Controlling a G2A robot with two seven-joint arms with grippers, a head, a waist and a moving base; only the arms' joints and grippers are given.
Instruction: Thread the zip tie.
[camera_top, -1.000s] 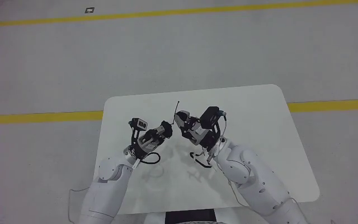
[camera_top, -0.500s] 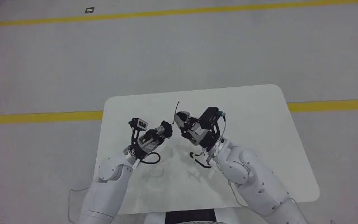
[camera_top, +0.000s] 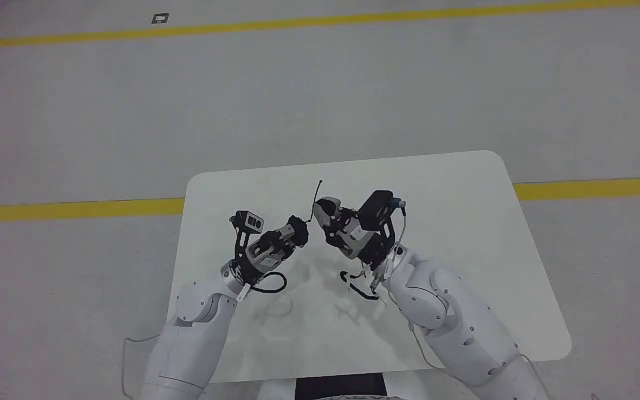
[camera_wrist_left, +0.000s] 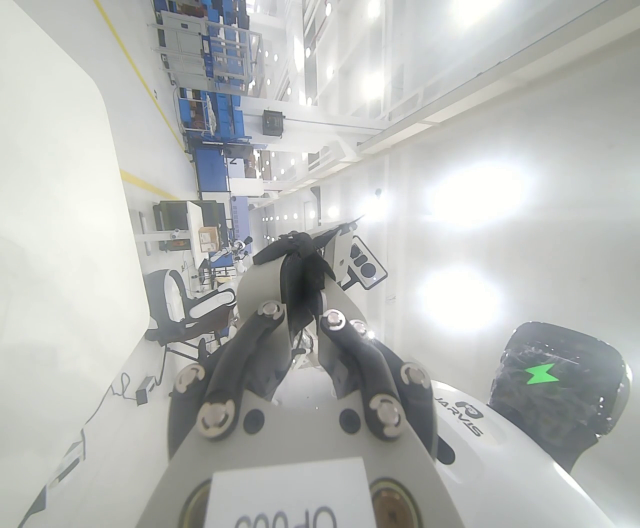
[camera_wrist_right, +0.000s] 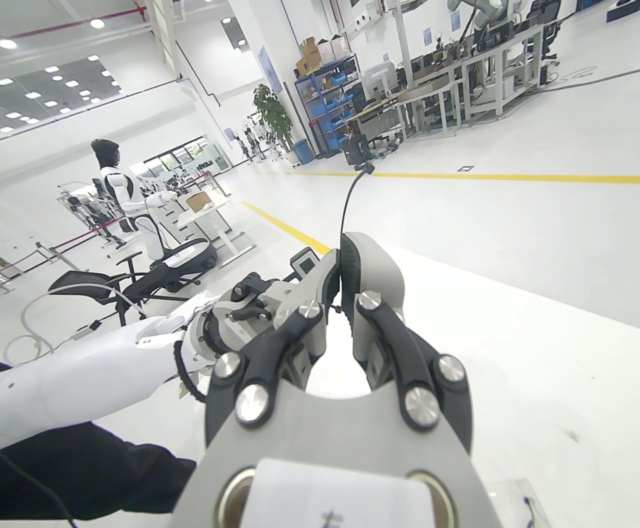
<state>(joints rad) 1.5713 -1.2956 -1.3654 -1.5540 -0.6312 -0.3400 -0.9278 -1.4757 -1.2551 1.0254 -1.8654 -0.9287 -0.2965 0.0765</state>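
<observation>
A: Zip tie (camera_wrist_right: 348, 200): thin black plastic, smooth, matt.
B: Right hand (camera_wrist_right: 341, 250): matt grey plastic fingers, ribbed black pads, black links, bright metal rivets.
A: Left hand (camera_wrist_left: 300, 250): same build.
B: Table (camera_top: 450, 200): white, smooth, faint sheen.

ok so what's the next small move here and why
Probably ease the left gripper up toward the head of the zip tie. The right gripper is shut on the strap, and the head stands free above its fingertips. The left gripper sits closed right beside those fingertips, short of the head. What it holds is too dark to tell.
</observation>
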